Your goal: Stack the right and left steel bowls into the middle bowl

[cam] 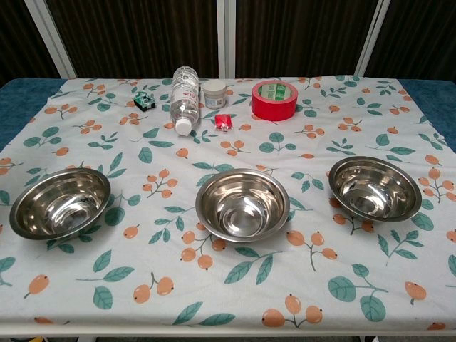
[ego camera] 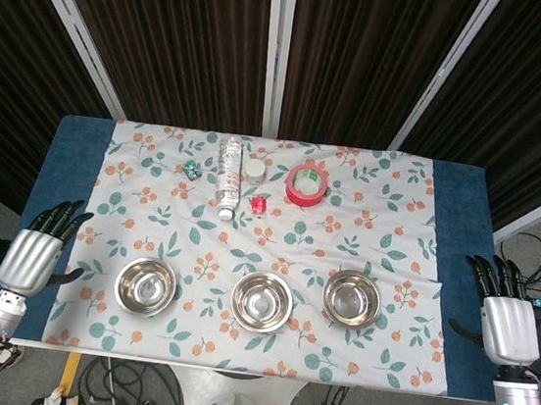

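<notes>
Head view: left hand [ego camera: 32, 257] and right hand [ego camera: 508, 321] flank the worktop [ego camera: 448, 244], fingers spread, holding nothing; left bowl [ego camera: 146, 286], middle bowl [ego camera: 262, 301], right bowl [ego camera: 352, 299] form a front row. Chest view: same bowls apart, unstacked; bottle [cam: 184, 97] and red tape roll [cam: 274, 100] behind.

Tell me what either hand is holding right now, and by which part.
Nothing: the left hand and right hand are both open beside the table.

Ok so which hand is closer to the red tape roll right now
Right. The right hand sits off the table's right edge, below and right of the red tape roll. The left hand is off the left edge, farther across the table from it.
</notes>
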{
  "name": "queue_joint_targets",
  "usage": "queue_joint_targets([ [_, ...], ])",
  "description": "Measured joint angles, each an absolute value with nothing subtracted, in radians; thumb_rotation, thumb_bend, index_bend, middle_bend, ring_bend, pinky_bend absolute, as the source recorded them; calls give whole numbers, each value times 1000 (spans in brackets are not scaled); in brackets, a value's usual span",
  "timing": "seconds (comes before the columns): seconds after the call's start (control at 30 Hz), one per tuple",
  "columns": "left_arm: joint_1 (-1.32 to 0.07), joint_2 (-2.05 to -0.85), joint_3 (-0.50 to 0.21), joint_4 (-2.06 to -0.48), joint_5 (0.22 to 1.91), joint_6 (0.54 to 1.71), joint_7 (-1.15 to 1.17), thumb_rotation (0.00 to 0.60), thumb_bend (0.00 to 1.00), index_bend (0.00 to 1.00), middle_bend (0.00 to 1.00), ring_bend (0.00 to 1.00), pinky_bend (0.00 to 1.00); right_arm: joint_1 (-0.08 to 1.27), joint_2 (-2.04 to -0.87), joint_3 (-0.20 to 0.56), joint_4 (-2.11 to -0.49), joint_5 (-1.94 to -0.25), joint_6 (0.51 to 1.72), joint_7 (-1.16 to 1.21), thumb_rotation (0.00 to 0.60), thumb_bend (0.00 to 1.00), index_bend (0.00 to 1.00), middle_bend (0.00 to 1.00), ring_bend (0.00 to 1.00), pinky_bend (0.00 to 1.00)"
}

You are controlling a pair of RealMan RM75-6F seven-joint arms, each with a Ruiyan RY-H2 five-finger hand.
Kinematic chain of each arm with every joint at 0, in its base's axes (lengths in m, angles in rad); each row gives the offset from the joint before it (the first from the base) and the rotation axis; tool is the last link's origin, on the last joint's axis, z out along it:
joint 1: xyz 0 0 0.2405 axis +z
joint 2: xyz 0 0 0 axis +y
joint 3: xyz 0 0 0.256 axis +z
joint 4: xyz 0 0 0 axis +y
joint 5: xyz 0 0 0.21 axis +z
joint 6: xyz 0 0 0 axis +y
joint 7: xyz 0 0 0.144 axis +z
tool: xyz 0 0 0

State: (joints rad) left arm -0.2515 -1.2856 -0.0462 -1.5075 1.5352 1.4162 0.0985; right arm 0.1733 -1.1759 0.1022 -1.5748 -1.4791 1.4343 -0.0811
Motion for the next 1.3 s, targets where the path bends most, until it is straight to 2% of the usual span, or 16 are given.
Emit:
queue_joint_targets([
  [0.27,-251,-1284,-45,-1511,1540,1418,101,600,39,199,172,107,217,176,-1172,99,-1578,-1482,1426,-86,600,0,98,125,5,9],
  [0.37,-252,-1283,-46,-1515,1540,1416,101,600,39,199,172,108,217,178,-1174,99,-1580,-1493,1433,-89,600,0,102,144,66,108],
  [0.47,-256,-1281,-48,-1521,1541,1410,105,600,39,200,171,107,217,184,-1177,97,-1581,-1516,1437,-101,600,0,148,188,277,383],
  [0.53,-259,-1280,-47,-1525,1544,1406,110,600,39,199,171,107,217,193,-1179,91,-1584,-1535,1431,-122,600,0,203,235,467,563],
  [0.63,-259,-1279,-42,-1530,1545,1402,111,600,39,200,172,107,217,211,-1187,76,-1587,-1559,1400,-162,600,3,276,280,605,680],
  [0.73,-256,-1282,-37,-1526,1552,1406,112,600,39,199,172,107,217,233,-1202,55,-1588,-1575,1346,-205,600,19,309,315,707,762],
  [0.93,-250,-1280,-35,-1524,1556,1418,106,600,39,200,172,107,218,276,-1250,14,-1594,-1592,1239,-281,600,67,372,357,851,871],
  [1.3,-250,-1276,-31,-1515,1557,1408,87,600,39,199,172,107,218,318,-1305,2,-1605,-1566,1163,-379,600,90,396,365,860,880],
])
